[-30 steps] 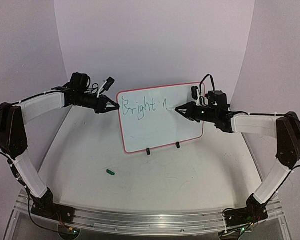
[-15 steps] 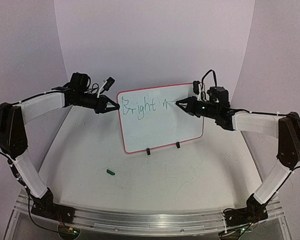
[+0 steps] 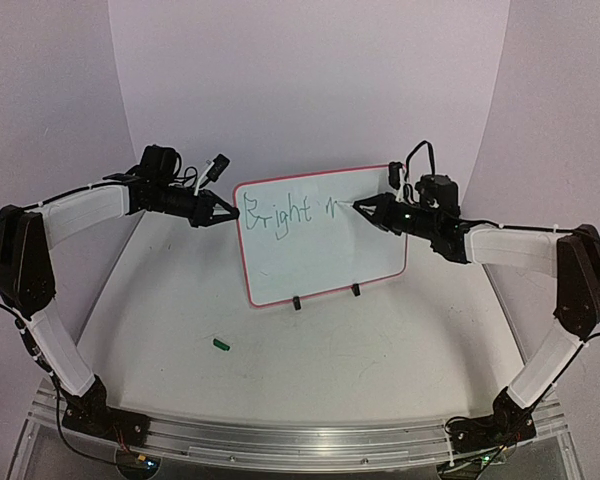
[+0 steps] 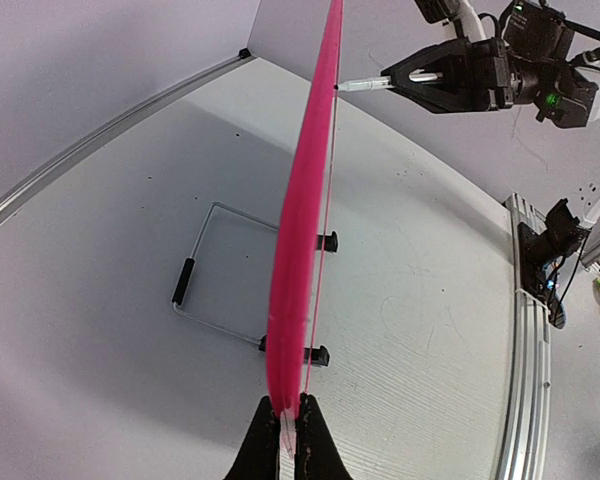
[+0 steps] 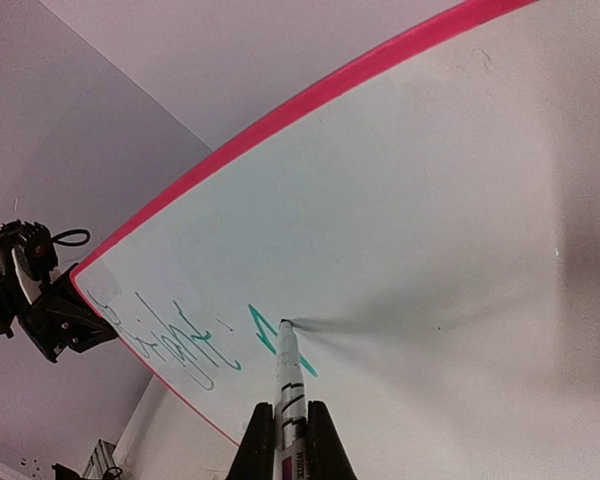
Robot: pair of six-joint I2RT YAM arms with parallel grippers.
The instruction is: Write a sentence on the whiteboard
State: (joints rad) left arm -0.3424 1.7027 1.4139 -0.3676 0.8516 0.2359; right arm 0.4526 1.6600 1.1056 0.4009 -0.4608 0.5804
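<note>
Right claw (image 5: 290, 412) grips one marker (image 5: 288, 368) against one whiteboard (image 3: 320, 255); left claw (image 4: 289, 403) pinches its rim.

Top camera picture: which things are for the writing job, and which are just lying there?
For the job: whiteboard, marker, left fingers pinching the board's edge, right fingers gripping the marker.
Just lying about: small green piece on the table.

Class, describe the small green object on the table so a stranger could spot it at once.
Find the whiteboard standing upright in the middle of the table. Just in front of its lower left corner, toward the near edge, lies a small dark green piece. It lies alone on the white surface, far smaller than the board and touching nothing.
</note>
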